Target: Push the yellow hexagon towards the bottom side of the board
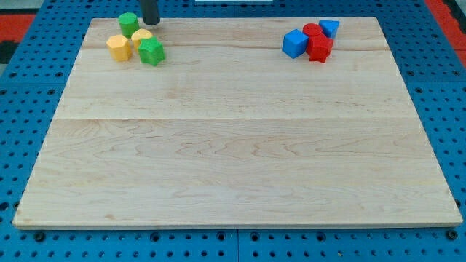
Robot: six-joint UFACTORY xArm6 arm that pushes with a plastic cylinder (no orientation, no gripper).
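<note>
The yellow hexagon sits near the board's top left corner. A second yellow block, rounded in shape, lies just to its right. A green cylinder stands above them and a green star-like block touches the rounded yellow block at its lower right. My tip comes down at the view's top edge, just right of the green cylinder and just above the rounded yellow block, up and to the right of the yellow hexagon.
At the top right is a second cluster: a blue cube, a red cylinder, a red block and a blue triangular block. The wooden board lies on a blue perforated base.
</note>
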